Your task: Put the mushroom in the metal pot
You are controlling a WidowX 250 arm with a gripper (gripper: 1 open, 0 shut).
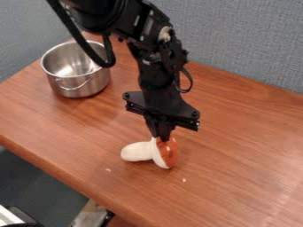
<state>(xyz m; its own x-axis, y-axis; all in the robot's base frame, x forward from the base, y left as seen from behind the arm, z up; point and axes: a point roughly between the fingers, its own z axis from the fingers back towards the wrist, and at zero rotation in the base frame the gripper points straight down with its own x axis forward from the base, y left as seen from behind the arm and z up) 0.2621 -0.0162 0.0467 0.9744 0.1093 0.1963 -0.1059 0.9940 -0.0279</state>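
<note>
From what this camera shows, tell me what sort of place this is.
Probably a lab or office test bench, not a kitchen: a bare wooden table, a grey fabric wall panel behind it, and a black robot arm working with a toy mushroom and a metal pot.

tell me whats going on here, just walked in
A black robot arm is working over a wooden table. Its gripper points down and is shut on the mushroom, a small toy with a cream stem and a reddish cap, near the table's front edge. The mushroom looks to be right at the tabletop; whether it is off the wood is hard to tell. The metal pot stands apart at the back left, and nothing can be made out inside it.
</note>
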